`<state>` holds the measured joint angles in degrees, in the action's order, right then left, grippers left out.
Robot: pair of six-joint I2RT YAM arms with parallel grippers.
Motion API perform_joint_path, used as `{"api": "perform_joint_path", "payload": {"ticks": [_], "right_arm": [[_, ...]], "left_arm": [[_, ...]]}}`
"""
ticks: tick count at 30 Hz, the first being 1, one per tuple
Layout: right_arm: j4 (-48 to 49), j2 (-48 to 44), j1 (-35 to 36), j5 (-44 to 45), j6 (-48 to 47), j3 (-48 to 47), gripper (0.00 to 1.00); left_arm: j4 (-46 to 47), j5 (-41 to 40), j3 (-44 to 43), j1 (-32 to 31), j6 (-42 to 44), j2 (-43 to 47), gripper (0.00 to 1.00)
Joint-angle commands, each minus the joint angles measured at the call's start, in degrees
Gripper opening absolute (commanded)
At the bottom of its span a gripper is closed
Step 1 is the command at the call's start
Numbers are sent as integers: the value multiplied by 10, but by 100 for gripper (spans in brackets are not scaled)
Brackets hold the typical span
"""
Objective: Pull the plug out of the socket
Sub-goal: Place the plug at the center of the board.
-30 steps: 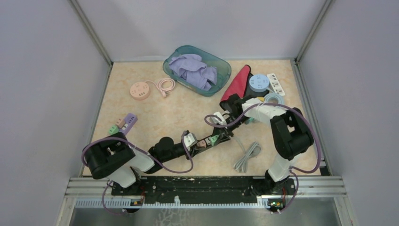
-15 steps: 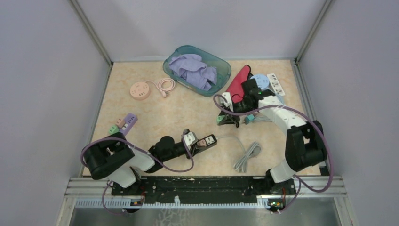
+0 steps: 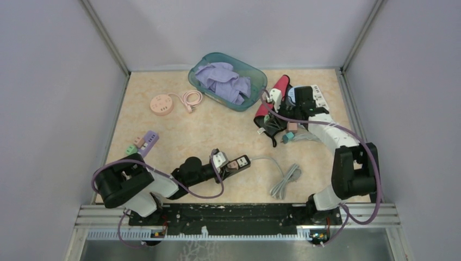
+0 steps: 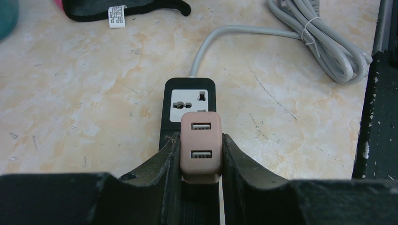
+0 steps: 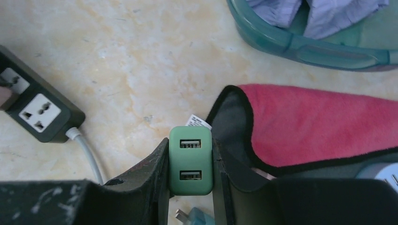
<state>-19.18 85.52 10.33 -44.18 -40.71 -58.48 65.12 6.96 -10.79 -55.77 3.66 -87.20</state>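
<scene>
Pink plug (image 4: 201, 151) is clamped by the left gripper (image 4: 201, 140), with the socket strip (image 4: 189, 104) lying toward 12 o'clock; the right gripper (image 5: 190, 145) is clamped on the green plug (image 5: 190, 161).

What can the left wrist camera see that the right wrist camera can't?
Only the left wrist view: a bundled grey cable. Only the right wrist view: a green plug pinched in the right gripper, and purple fabric. Both: the pink plug, the black power strip, the teal basket, the black-edged cloth with its white tag, and the marbled tabletop.
</scene>
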Motion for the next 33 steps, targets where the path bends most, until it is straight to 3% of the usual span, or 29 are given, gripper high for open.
{"api": "perform_joint_path", "payload": {"ticks": [1, 10, 17, 21, 25, 33], "right_arm": [[55, 18, -1, 86, 44, 1, 3], [7, 80, -2, 148, 42, -38, 16], [3, 86, -3, 197, 41, -45, 45], [19, 67, -4, 196, 45, -34, 61], [25, 42, -5, 166, 42, -26, 64], [42, -53, -4, -127, -67, 53, 63]], "left_arm": [[-65, -26, 7, 6, -2, 0, 2], [-75, -27, 7, 6, -4, 15, 3], [-86, -24, 3, 6, -6, 24, 7], [-91, -23, 0, 6, -9, 25, 21], [-101, -20, -4, 6, -10, 31, 35], [-158, -4, -31, 5, -15, 79, 71]]}}
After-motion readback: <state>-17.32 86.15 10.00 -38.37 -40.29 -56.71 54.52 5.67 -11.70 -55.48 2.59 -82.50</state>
